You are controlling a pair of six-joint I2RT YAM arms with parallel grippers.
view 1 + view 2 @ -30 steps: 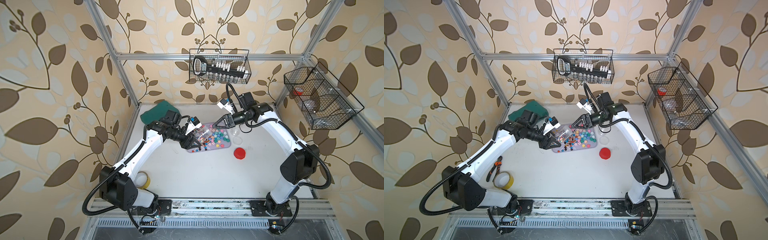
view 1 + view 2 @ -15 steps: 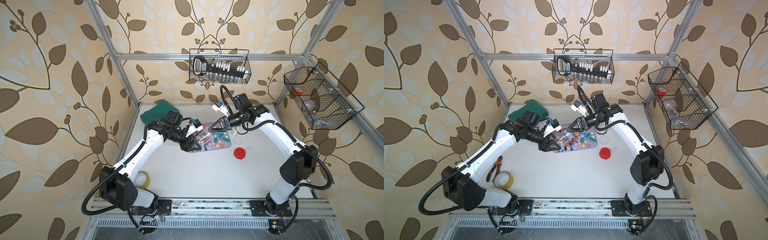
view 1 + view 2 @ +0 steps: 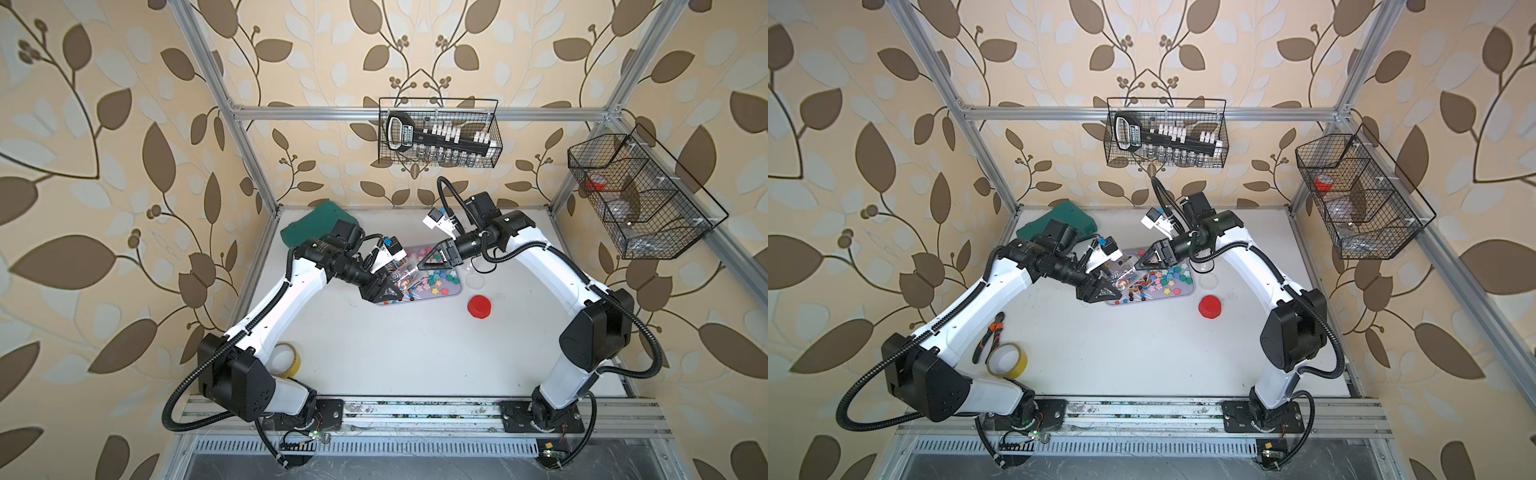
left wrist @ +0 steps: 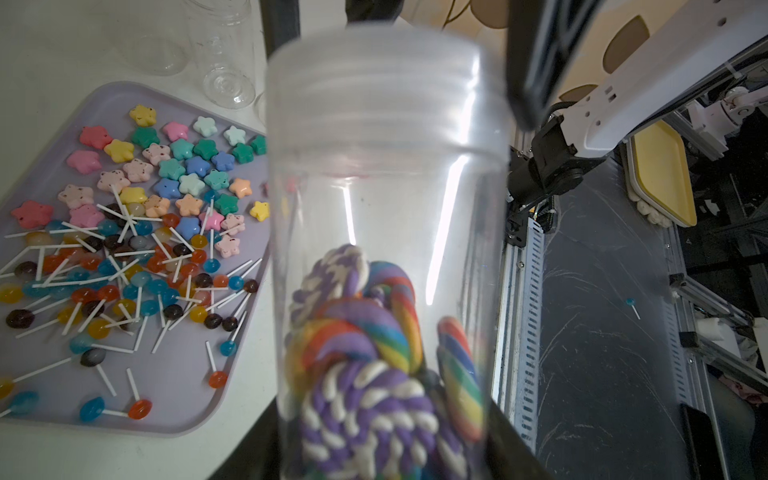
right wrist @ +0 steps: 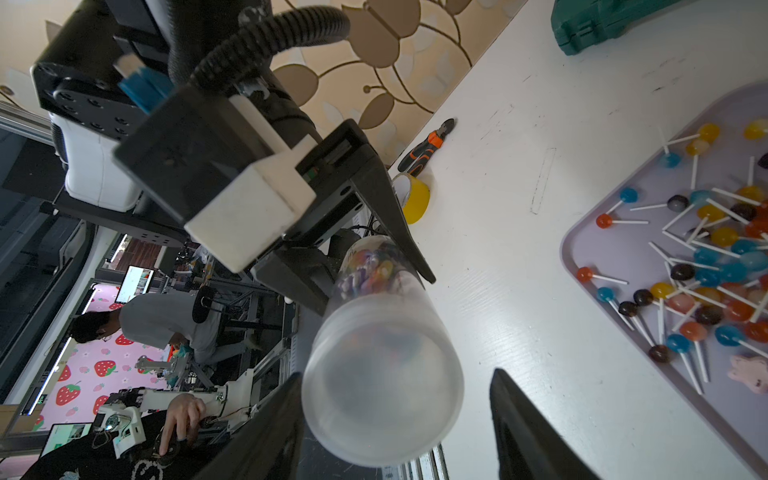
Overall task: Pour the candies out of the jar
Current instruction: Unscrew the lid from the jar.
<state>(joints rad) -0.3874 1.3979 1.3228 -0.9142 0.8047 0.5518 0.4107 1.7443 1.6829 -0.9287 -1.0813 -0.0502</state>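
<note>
You held the clear jar (image 4: 386, 199) in your left hand (image 3: 386, 291), whose jaws were clamped hard around its lower body. That grip had not altered over the last second. The jar was held tilted well above the end of the lilac tray (image 4: 174, 419) nearer that arm, with its mouth pointed at your other arm.

What changed was your right hand (image 3: 422, 266). A second earlier it hung farther back over the tray. By this moment you had brought it right up to the jar's mouth end and drawn its jaws in somewhat. They stood open on either side of that end, holding nothing, with a clear gap on at least one side in the right wrist view.

That end looked frosted over, as if a translucent cap (image 5: 382, 395) closed it, though I could not be sure. The swirl lollipops (image 4: 374, 374) sat bunched at the jar's bottom. Star candies (image 4: 183, 166) and ball lollipops (image 4: 124, 282) already lay spread on the tray.

So this jar's pour had not started. You likely needed to close on the cap, twist it off, and then tip the jar.
</note>
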